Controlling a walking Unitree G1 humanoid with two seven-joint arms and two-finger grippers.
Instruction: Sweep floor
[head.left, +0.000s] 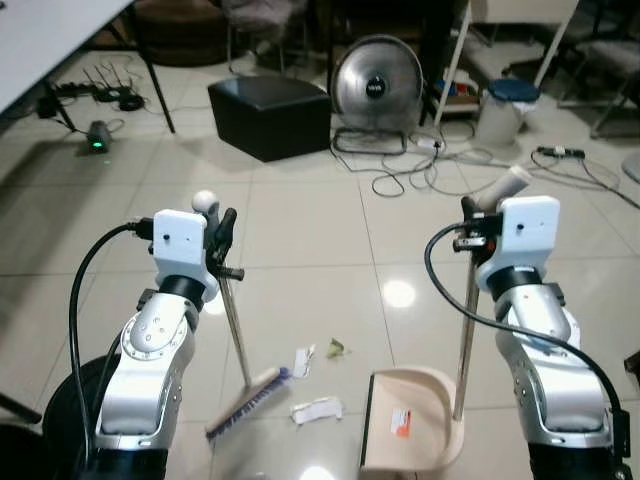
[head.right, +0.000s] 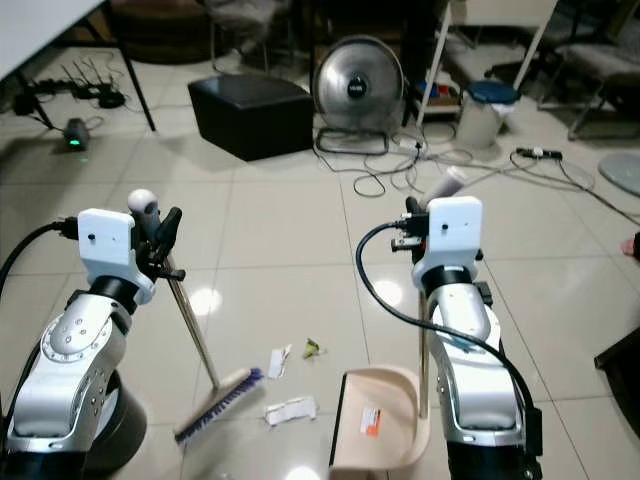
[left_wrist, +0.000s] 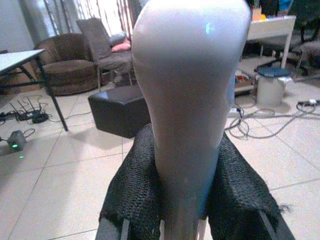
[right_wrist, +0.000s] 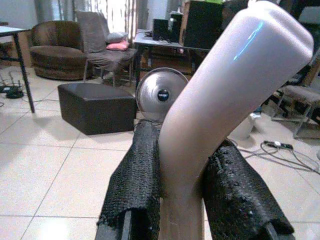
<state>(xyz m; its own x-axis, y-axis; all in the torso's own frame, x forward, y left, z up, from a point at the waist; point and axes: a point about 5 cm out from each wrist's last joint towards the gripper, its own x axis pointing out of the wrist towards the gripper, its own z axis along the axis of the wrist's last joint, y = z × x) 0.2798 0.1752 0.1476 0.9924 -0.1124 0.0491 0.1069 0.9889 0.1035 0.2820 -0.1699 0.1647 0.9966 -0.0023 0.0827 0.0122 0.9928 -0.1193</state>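
While left gripper (head.left: 222, 240) clamps broom (head.left: 247, 392), right gripper (head.left: 472, 232) clamps beige dustpan (head.left: 412, 420).

left arm: raised at 9 o'clock, elbow bent, wrist upright | left gripper (head.left: 222, 232): fingers (left_wrist: 135, 185) clamped on either side of the broom handle (head.left: 235, 325) | right arm: raised at 3 o'clock, elbow bent | right gripper (head.left: 472, 222): fingers (right_wrist: 137, 175) clamped around the dustpan handle (head.left: 465, 330)

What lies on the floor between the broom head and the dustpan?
In the left eye view, white paper scraps and a small green bit lie between the broom and the dustpan.
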